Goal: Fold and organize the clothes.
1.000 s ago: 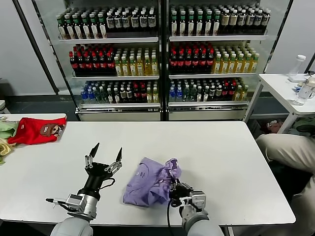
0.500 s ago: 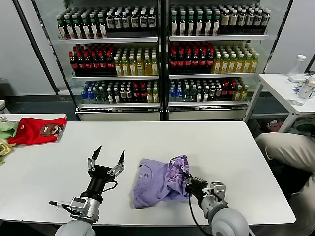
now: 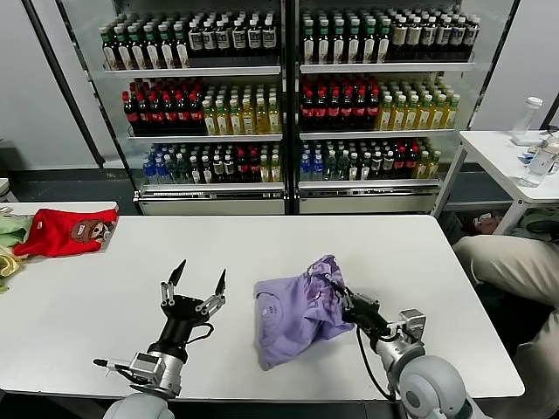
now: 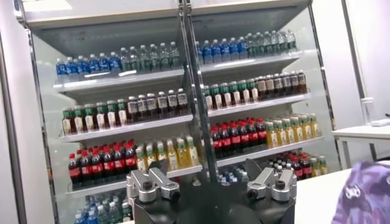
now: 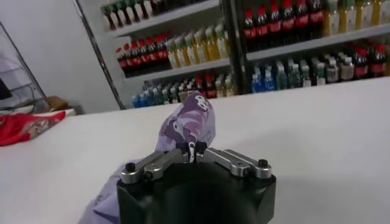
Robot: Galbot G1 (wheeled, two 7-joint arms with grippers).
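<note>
- One wide white rectangular table (image 3: 367, 253) carries everything I'm working with; the lavender cotton short-sleeved T-shirt (image 3: 293, 314) sits bunched near the table's middle, slightly to the right.
- I have the right gripper (image 3: 339, 293) clenched on a gathered fold of the shirt's right side, where the dark purple print shows, lifting it clear of the table.
- The left gripper (image 3: 197, 285) is released, fingers spread and pointing level toward the back of the table, at 9 o'clock of the shirt, just beside it and holding nothing.
- I judge the step in hand to be drawing this raised side out to the right to spread it.
- Next, I'd want to lay the held side flat toward 3 o'clock without dragging the rest.
</note>
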